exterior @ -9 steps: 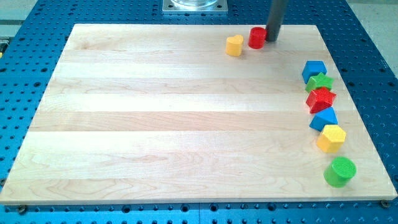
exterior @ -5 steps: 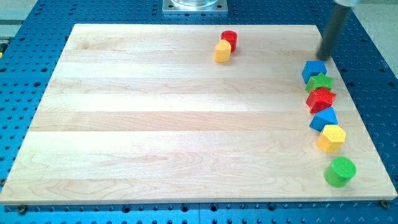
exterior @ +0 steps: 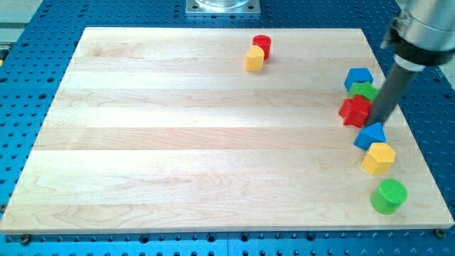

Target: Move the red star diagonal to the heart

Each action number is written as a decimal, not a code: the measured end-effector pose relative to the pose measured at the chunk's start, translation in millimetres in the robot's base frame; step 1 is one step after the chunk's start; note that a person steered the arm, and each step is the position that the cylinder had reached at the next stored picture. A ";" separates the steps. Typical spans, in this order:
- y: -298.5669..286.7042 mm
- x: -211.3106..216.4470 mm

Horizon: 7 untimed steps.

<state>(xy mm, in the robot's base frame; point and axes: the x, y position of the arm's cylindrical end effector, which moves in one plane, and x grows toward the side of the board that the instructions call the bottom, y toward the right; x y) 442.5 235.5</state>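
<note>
The red star (exterior: 355, 111) lies near the board's right edge. My tip (exterior: 379, 122) touches its right side. The green star (exterior: 366, 90) sits just above the rod, partly hidden by it, with a blue block (exterior: 358, 77) above that. The yellow heart (exterior: 253, 60) lies at the top centre, touching a red cylinder (exterior: 261, 45) above it to the right. The heart is far to the upper left of the red star.
Below my tip a blue triangular block (exterior: 370, 135), a yellow hexagon (exterior: 379, 157) and a green cylinder (exterior: 388, 195) run down the right edge. The wooden board (exterior: 178, 142) sits on a blue perforated table.
My tip moved from the top centre across to the right edge and down. It pushed the red cylinder left against the heart, then nudged the red star left out of the column.
</note>
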 end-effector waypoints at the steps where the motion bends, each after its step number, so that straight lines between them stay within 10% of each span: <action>1: -82.6 -30.6; 4: -261.6 8.9; 7: -229.1 -90.2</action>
